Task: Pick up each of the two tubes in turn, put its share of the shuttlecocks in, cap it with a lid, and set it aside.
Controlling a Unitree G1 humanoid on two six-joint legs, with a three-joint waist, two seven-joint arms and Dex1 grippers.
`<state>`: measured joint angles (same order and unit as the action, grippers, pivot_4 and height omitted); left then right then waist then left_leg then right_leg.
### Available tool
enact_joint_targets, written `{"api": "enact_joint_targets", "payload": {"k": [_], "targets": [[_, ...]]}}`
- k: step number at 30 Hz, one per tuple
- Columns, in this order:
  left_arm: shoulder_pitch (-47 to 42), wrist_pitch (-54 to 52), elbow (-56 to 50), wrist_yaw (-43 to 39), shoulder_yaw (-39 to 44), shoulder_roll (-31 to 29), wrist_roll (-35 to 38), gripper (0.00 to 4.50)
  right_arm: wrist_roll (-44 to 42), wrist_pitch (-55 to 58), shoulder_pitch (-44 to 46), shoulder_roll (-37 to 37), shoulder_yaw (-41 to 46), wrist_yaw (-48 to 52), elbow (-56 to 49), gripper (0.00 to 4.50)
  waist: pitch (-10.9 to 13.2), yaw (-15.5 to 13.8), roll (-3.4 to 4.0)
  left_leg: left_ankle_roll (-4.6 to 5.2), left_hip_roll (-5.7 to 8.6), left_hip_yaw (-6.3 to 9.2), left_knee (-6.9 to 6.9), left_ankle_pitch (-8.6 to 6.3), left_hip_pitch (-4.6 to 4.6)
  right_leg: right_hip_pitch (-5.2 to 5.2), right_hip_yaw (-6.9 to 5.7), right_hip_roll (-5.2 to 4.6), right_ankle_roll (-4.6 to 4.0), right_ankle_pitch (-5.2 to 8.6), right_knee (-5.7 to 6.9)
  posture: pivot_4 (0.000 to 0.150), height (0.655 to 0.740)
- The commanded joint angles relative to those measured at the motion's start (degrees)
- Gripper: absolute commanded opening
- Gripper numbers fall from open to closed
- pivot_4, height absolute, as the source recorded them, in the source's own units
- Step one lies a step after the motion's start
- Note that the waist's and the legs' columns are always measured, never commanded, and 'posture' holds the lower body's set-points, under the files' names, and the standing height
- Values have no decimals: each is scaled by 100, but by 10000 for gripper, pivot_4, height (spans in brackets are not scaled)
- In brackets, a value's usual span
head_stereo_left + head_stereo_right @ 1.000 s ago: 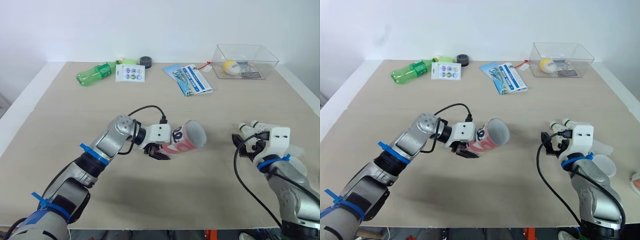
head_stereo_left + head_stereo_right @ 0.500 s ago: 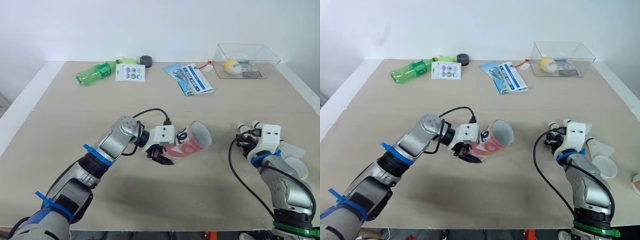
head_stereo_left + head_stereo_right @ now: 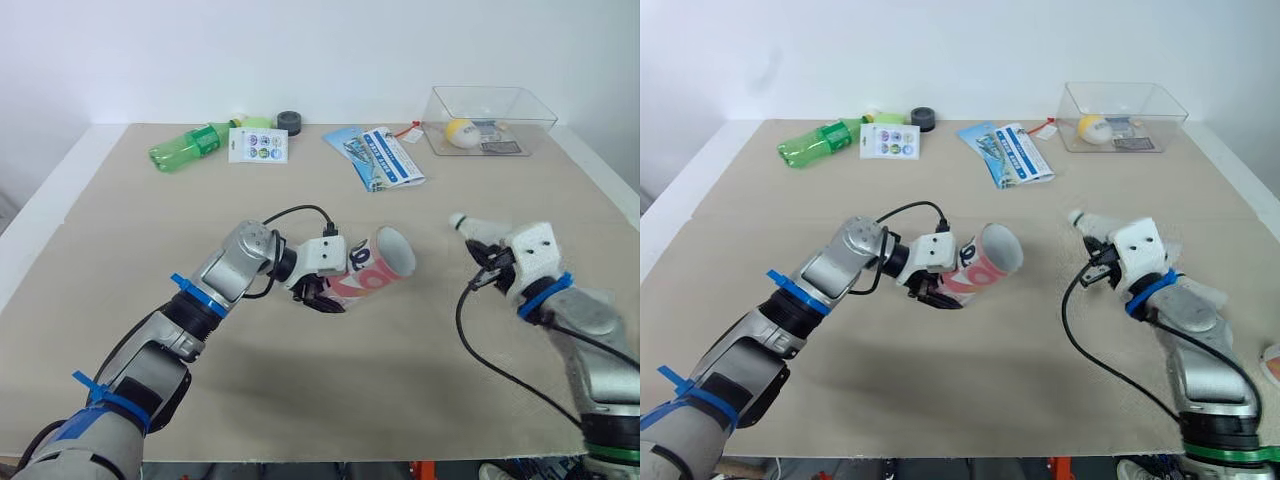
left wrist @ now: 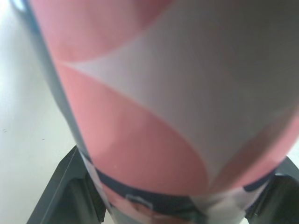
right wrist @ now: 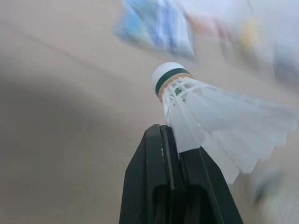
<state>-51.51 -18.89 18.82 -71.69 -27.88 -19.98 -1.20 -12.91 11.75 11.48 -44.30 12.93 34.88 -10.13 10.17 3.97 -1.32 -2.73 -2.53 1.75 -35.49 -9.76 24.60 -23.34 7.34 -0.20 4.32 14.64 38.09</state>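
My left gripper [image 3: 318, 296] is shut on a pink and white tube [image 3: 372, 270], held low over the table on a slant, its open mouth [image 3: 396, 251] facing right. In the left wrist view the tube [image 4: 154, 93] sits between the two black fingers [image 4: 60, 191]. My right gripper [image 3: 1100, 268] is shut on a white shuttlecock [image 3: 1087, 221], raised above the table to the right of the tube's mouth. The right wrist view shows the jaws pressed on the feathers [image 5: 210, 116], with the green-banded cork [image 5: 168, 74] pointing away.
Along the far edge lie a green bottle [image 3: 185, 150], a sticker card [image 3: 258, 146], a black roll [image 3: 291, 122], a blue booklet [image 3: 378, 156] and a clear box [image 3: 490, 120] with a yellow ball. White pieces [image 3: 1205, 293] lie behind my right arm.
My right gripper shut on the shuttlecock and lifted it off the table, up and towards the tube. The left arm carried the tube slightly right and then back.
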Motion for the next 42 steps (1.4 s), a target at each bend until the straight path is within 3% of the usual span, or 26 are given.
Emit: {"api": "enact_joint_targets", "payload": {"k": [1,5,9,21,22,23,28,30,36,39,42], "targets": [[-104,-1,96,-18,110,-44,-8,29661,17,-1552,473,-895,79,1342,-227,501,2,25,4,0,1,0,0,0,0,0,0,-1,1,0,0,1500,7400],[-134,-90,166,-65,132,1,37,29661,235,-2868,891,-1806,-125,2370,9,501,5,30,-1,0,0,2,1,0,-4,4,-3,-1,-1,1,0,1500,7400],[-156,-210,262,-117,127,-11,2,29661,46,-3177,1284,-2062,-376,2882,-197,501,6,35,-4,0,-1,1,0,0,-5,5,-2,-1,-2,1,0,1500,7400],[-138,-379,165,-41,101,117,-27,29661,715,-3610,2275,-1567,-1666,3257,170,501,6,32,-3,-1,0,-1,-4,0,-7,4,1,-2,-4,-2,5,1500,7400],[-135,-390,154,-34,106,123,-26,29661,641,-3564,2286,-1564,-1686,3314,183,6736,6,31,-3,-1,0,-1,-4,0,-6,4,1,-2,-4,-1,5,1500,7400],[-129,-417,135,-23,115,130,-20,29661,534,-3443,2295,-1560,-1672,3345,167,9814,6,30,-2,-1,0,0,-4,0,-6,5,1,-2,-4,-1,5,1500,7400],[-107,-484,71,0,131,130,-17,29661,17,-2930,2219,-1639,-1381,3445,90,33373,5,26,-2,-1,-1,3,-3,0,-6,7,-1,-2,-6,0,5,1500,7400],[-73,-501,21,6,129,112,-18,29661,-646,-1984,1908,-1638,-908,3223,-82,43858,5,19,-3,0,0,4,-4,0,-6,9,-2,-2,-6,0,6,1500,7400],[-22,-495,-22,11,93,108,-9,29661,-2174,528,319,-1579,1064,2532,-443,44574,5,-57,-3,0,0,14,-5,0,0,10,-9,-3,-8,1,7,1500,7400],[-38,-453,-50,-49,13,135,-32,29661,-2208,1302,-987,-1237,2120,2121,-498,44574,3,-101,-5,6,0,14,-11,-3,-3,13,-9,-1,-9,2,9,1500,7400],[-53,-366,-154,-83,-105,140,-114,29661,-2112,1562,-1724,-791,2630,1655,-702,44574,-1,-105,3,9,-1,14,-13,-4,-6,11,-9,2,-9,1,10,1500,7400]]}}
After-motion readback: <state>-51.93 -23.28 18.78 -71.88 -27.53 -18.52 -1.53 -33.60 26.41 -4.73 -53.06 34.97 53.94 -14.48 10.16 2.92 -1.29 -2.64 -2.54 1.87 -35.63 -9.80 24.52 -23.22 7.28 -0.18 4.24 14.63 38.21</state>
